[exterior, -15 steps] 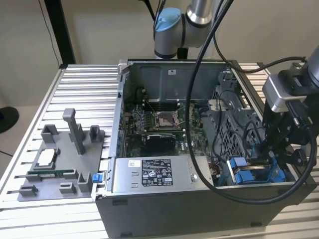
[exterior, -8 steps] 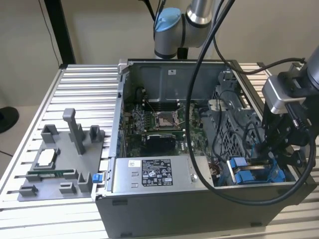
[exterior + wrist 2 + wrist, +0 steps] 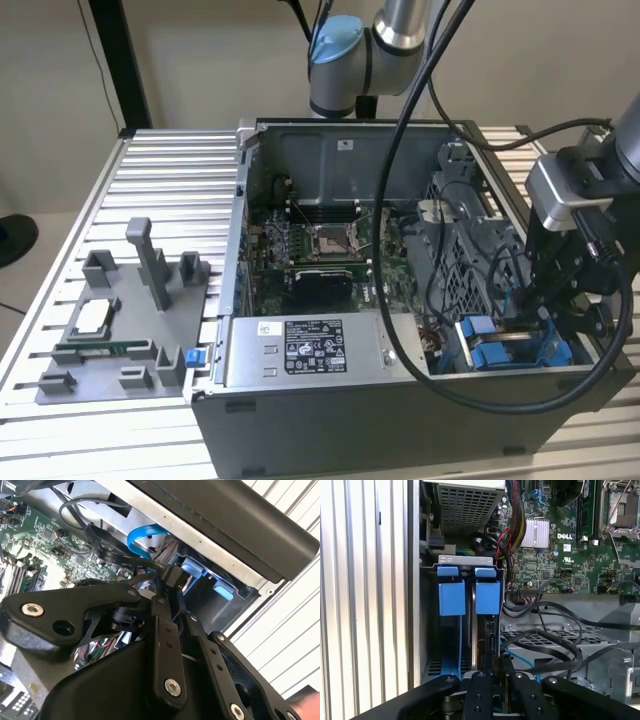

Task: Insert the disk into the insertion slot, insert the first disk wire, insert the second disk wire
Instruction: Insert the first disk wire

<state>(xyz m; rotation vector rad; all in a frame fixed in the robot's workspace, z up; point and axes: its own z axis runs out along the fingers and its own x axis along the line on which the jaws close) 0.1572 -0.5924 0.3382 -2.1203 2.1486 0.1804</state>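
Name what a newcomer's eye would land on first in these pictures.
The open grey metal computer case, green motherboard exposed, fills the exterior view's middle. At that view's right the black gripper, jaws shut on a black cable plug, hangs over the blue-railed perforated grey insertion slot.

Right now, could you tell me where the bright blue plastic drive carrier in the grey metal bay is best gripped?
Probably by its two square blue tabs, pinched through the open case: they stand side by side proud of the grey bay, while the rest is sunk between its walls.
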